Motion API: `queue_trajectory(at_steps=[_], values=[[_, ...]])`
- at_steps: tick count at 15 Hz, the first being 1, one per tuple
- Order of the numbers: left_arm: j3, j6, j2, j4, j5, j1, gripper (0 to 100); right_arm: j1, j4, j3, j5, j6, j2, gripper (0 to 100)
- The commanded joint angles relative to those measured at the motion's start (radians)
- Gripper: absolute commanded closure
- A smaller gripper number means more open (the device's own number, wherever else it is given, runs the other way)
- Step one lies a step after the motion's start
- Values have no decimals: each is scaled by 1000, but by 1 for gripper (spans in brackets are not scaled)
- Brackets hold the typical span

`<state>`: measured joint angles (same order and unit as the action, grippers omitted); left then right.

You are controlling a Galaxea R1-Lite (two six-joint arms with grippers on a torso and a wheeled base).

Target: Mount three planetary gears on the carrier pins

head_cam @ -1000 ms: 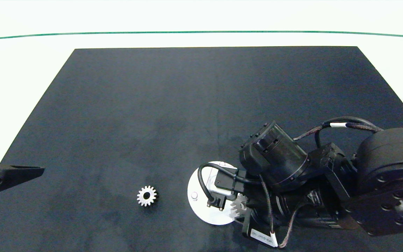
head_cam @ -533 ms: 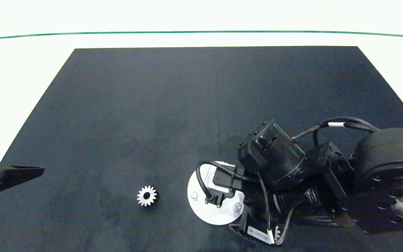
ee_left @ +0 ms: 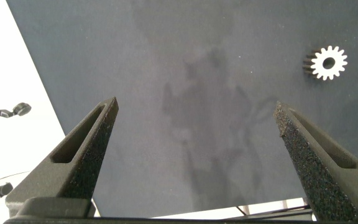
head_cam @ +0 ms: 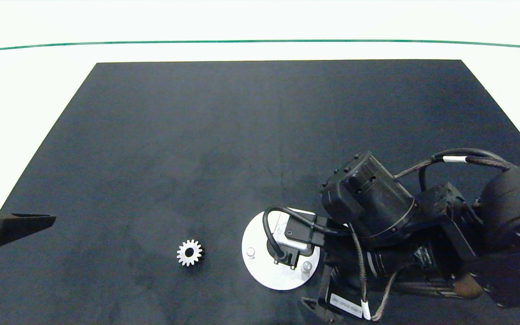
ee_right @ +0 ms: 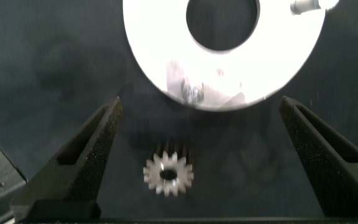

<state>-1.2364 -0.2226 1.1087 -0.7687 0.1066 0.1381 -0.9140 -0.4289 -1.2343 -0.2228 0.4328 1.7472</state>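
The right gripper (ee_right: pixel 197 162) hangs low over the dark surface (head_cam: pixel 242 135) at the near edge of the white disc (head_cam: pixel 260 273), fingers spread wide and holding nothing. Between them, in the right wrist view, one of the planetary gears (ee_right: pixel 168 174) lies flat on the mat just beside the disc (ee_right: pixel 222 62); the head view hides that gear under the arm. The head view instead shows another gear (head_cam: pixel 189 253) lying flat, apart from the disc, and two bare carrier pins (head_cam: pixel 251 251). The left wrist view catches this same gear (ee_left: pixel 328 63). The left gripper (ee_left: pixel 197 162) is parked at the surface's left edge, fingers wide apart. These gears look small, stiff and slick metal, likely to skid; gripping across the toothed rim on opposite sides should hold best, keeping the centre hole free for a pin.
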Motion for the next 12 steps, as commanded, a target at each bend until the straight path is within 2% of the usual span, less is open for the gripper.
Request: queue_trajectory(at_steps=[1, 3, 9, 12], values=[[0, -3, -4, -4, 1, 0, 0, -5, -7, 78, -23, 4, -75, 0], [0, -1, -4, -4, 1, 0, 0, -6, -5, 144, -36, 4, -114, 0], [0, -1, -6, -4, 1, 2, 0, -5, 7, 240, -35, 1, -153, 0], [0, -3, -6, -4, 1, 2, 0, -5, 88, 295, -35, 1, -146, 0]])
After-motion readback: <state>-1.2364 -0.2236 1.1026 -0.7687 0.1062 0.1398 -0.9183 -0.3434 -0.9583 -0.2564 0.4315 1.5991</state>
